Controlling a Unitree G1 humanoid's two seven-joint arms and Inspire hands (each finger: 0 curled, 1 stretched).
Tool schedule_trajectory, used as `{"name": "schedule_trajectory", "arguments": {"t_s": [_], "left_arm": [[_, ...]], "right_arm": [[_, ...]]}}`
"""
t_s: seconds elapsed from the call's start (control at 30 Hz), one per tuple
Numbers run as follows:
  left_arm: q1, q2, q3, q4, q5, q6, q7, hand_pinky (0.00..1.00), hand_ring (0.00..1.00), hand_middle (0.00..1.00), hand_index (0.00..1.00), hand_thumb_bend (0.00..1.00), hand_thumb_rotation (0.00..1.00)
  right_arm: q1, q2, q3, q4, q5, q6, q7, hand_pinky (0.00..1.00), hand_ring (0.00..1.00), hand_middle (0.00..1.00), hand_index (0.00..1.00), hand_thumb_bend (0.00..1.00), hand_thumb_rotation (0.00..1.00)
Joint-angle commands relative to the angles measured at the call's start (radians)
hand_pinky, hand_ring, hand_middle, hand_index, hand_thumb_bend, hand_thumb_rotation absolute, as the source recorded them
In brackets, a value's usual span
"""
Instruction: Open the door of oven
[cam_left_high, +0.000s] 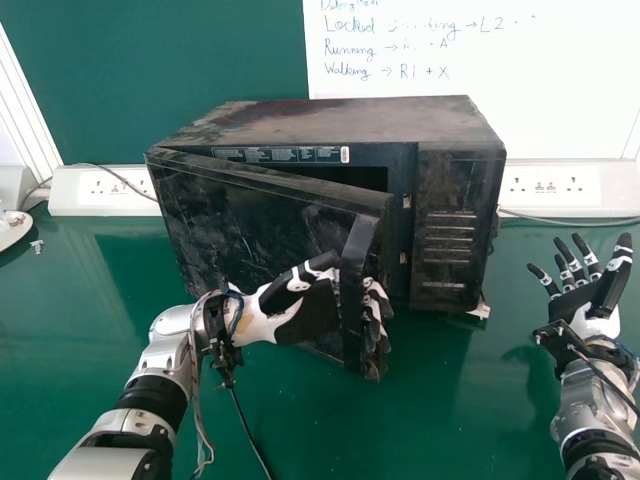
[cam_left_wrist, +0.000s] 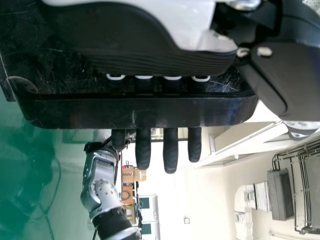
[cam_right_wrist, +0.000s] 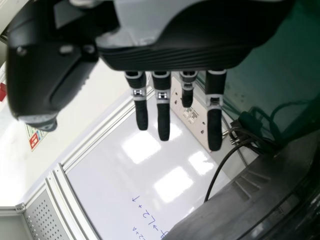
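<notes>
Glossy green tabletop (cam_left_high: 440, 400) beneath fingers of left hand (cam_left_high: 315, 312) and right hand (cam_left_high: 575, 302). Beyond fingers: dark-green wall (cam_left_high: 150, 60), whiteboard (cam_left_high: 540, 90) with blue handwriting and bright reflections, white socket trunking (cam_left_high: 620, 190). Past left fingers: cream wall (cam_left_wrist: 215, 195), grey wall box (cam_left_wrist: 281, 195), cardboard boxes (cam_left_wrist: 127, 175).

And there they are, silver arms (cam_left_high: 100, 455) with black bands (cam_left_high: 155, 394), loose cables (cam_left_high: 199, 420) at the wrists (cam_left_high: 217, 325), white-and-black hands (cam_left_high: 312, 312) with ribbed palms (cam_left_wrist: 150, 62)!

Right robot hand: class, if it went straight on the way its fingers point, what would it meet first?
The right robot hand likely meets the socket strip first, or the whiteboard just above; its height is hard to judge.
</notes>
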Motion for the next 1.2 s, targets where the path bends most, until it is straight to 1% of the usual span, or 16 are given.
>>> {"name": "schedule_trajectory", "arguments": {"t_s": [0.0,0.17,0.3,0.37,0.5,0.6,0.63,0.67,0.73,0.8,0.87,0.97,1.0,1.07,1.1,1.17], "left_arm": [[0.015,0.035,0.017,-0.027,-0.037,-0.017,-0.016,0.42,0.57,0.76,0.85,0.85,0.88],[0.039,0.053,0.014,-0.059,-0.044,-0.006,-0.023,0.41,0.55,0.75,0.84,0.89,0.86],[0.073,0.058,0.02,-0.104,-0.061,-0.017,-0.028,0.39,0.53,0.74,0.84,0.89,0.88],[0.083,0.061,0.018,-0.119,-0.068,-0.01,-0.037,0.39,0.52,0.74,0.83,0.89,0.86],[0.105,0.065,0.024,-0.135,-0.084,-0.009,-0.048,0.39,0.52,0.72,0.83,0.9,0.87],[0.12,0.07,0.033,-0.143,-0.107,0.021,-0.055,0.38,0.54,0.72,0.83,0.89,0.87],[0.124,0.07,0.04,-0.141,-0.12,0.021,-0.065,0.39,0.54,0.73,0.83,0.89,0.87],[0.127,0.069,0.048,-0.137,-0.133,0.017,-0.079,0.41,0.56,0.73,0.83,0.87,0.87],[0.128,0.073,0.057,-0.128,-0.153,0.034,-0.105,0.44,0.57,0.75,0.84,0.87,0.85],[0.137,0.084,0.057,-0.14,-0.161,0.061,-0.104,0.44,0.58,0.74,0.82,0.89,0.8],[0.157,0.094,0.06,-0.168,-0.169,0.09,-0.09,0.43,0.58,0.74,0.81,0.91,0.76],[0.172,0.1,0.056,-0.21,-0.188,0.139,-0.104,0.41,0.56,0.73,0.81,0.93,0.75],[0.175,0.102,0.057,-0.219,-0.195,0.134,-0.118,0.4,0.54,0.72,0.8,0.96,0.77],[0.189,0.108,0.052,-0.24,-0.225,0.086,-0.134,0.39,0.51,0.7,0.8,0.97,0.81],[0.196,0.123,0.036,-0.252,-0.244,0.074,-0.138,0.39,0.5,0.68,0.79,0.99,0.84],[0.204,0.166,-0.01,-0.268,-0.294,0.05,-0.138,0.41,0.52,0.69,0.8,0.99,0.84]], "right_arm": [[-0.012,-0.003,-0.001,-0.001,0.001,0.003,-0.003,0.3,0.34,0.46,0.58,0.97,0.86],[-0.012,-0.005,0.0,0.001,-0.001,0.005,-0.008,0.28,0.34,0.45,0.58,0.98,0.86],[-0.012,-0.007,-0.003,0.002,0.003,0.009,0.0,0.29,0.34,0.45,0.58,0.97,0.86],[-0.012,-0.006,-0.002,0.0,0.002,0.007,-0.001,0.29,0.33,0.45,0.58,0.97,0.86],[-0.012,-0.004,-0.001,-0.001,0.001,0.005,-0.005,0.29,0.33,0.46,0.58,0.97,0.87],[-0.012,-0.008,-0.003,0.002,0.002,0.008,-0.003,0.29,0.34,0.46,0.58,0.96,0.86],[-0.011,-0.009,-0.004,0.002,0.003,0.009,-0.003,0.29,0.34,0.45,0.58,0.97,0.86],[-0.011,-0.009,-0.004,0.002,0.003,0.009,-0.003,0.29,0.34,0.45,0.58,0.97,0.85],[-0.012,-0.011,-0.003,0.003,0.001,0.009,-0.002,0.29,0.34,0.45,0.58,0.97,0.86],[-0.012,-0.011,-0.002,0.001,0.0,0.008,-0.002,0.29,0.33,0.45,0.58,0.97,0.86],[-0.012,-0.011,-0.002,0.001,0.001,0.009,0.001,0.28,0.33,0.45,0.58,0.97,0.86],[-0.01,-0.014,-0.004,0.003,0.002,0.01,0.003,0.28,0.33,0.45,0.57,0.97,0.86],[-0.01,-0.014,-0.003,0.003,0.0,0.008,0.001,0.28,0.33,0.45,0.57,0.97,0.86],[-0.01,-0.015,-0.001,0.003,-0.003,0.008,-0.004,0.28,0.33,0.44,0.57,0.97,0.87],[-0.01,-0.015,-0.001,0.003,-0.003,0.009,-0.005,0.28,0.33,0.45,0.57,0.98,0.86],[-0.011,-0.016,-0.001,0.004,-0.002,0.011,-0.005,0.28,0.33,0.44,0.58,0.99,0.86]]}}
